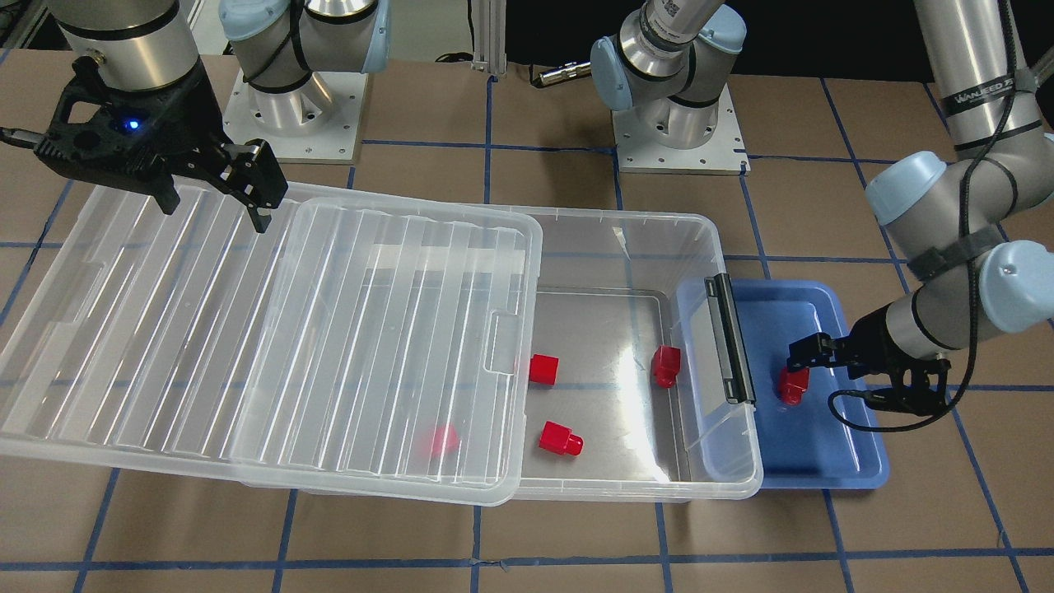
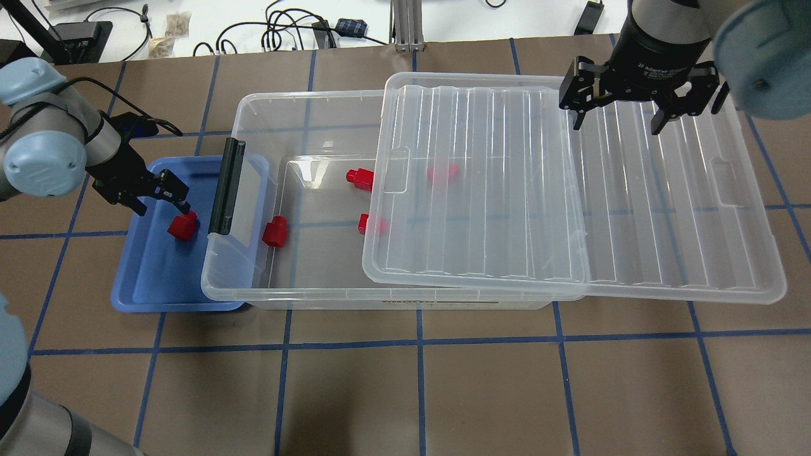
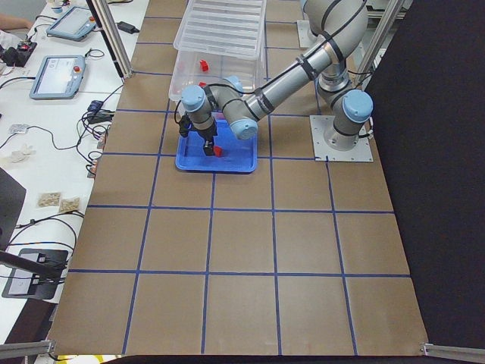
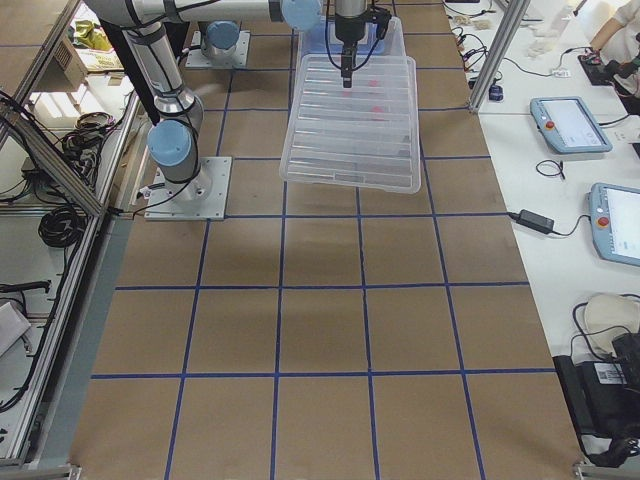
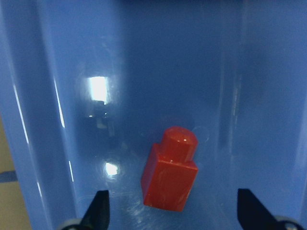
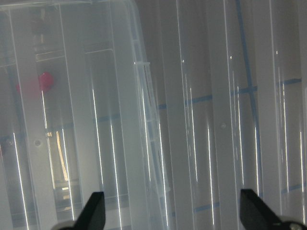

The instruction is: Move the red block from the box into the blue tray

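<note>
One red block [image 2: 182, 226] lies in the blue tray [image 2: 146, 285], free of the gripper. My left gripper [image 2: 161, 193] is open just above it. In the left wrist view the block [image 5: 170, 177] lies on the tray floor between the spread fingertips [image 5: 100, 211], touching neither. Three red blocks [image 2: 275, 231] [image 2: 360, 178] [image 2: 372, 223] lie in the clear box [image 2: 304, 101]; another [image 2: 442, 173] shows dimly under the lid [image 2: 570, 190]. My right gripper [image 2: 618, 117] is open and empty above the lid's far side.
The lid is slid off to the robot's right, covering about half the box and overhanging the table. The box's black latch [image 2: 226, 178] and its end flap hang over the tray's inner edge. Both arm bases [image 1: 679, 123] stand behind the box.
</note>
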Controlling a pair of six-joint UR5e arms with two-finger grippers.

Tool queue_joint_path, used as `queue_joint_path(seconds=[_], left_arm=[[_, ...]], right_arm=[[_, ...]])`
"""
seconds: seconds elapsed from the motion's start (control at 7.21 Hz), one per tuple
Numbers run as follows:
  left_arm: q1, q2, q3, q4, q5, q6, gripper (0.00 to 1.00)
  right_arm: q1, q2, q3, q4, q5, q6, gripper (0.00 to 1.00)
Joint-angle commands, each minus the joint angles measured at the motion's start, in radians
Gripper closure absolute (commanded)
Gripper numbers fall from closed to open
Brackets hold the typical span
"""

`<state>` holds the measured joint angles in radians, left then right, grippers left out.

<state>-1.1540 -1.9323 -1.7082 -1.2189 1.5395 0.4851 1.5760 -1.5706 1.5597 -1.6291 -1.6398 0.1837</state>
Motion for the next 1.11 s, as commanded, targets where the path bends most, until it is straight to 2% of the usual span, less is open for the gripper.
queue_joint_path(seconds=[0.0,0.28,0.55,0.83,0.97], left_arm=[[-0.007,0.103,0.128,-0.193,0.002,-0.047,0.0],[-0.079,0.206,0.168,-0.273,0.002,-0.161,0.0],[-0.16,0.291,0.162,-0.323,0.005,-0.217,0.0],[-0.241,0.311,0.154,-0.324,0.005,-0.233,0.0],[-0.291,0.315,0.148,-0.329,0.005,-0.332,0.0]], right_arm=[[-0.014,0.003,-0.003,0.0,0.0,-0.003,0.0],[-0.052,0.003,0.003,0.001,-0.006,-0.056,0.0],[-0.17,-0.002,0.003,0.041,-0.031,-0.201,0.0],[-0.298,0.0,0.011,0.038,-0.034,-0.373,0.0],[-0.373,0.0,0.016,0.034,-0.031,-0.479,0.0]])
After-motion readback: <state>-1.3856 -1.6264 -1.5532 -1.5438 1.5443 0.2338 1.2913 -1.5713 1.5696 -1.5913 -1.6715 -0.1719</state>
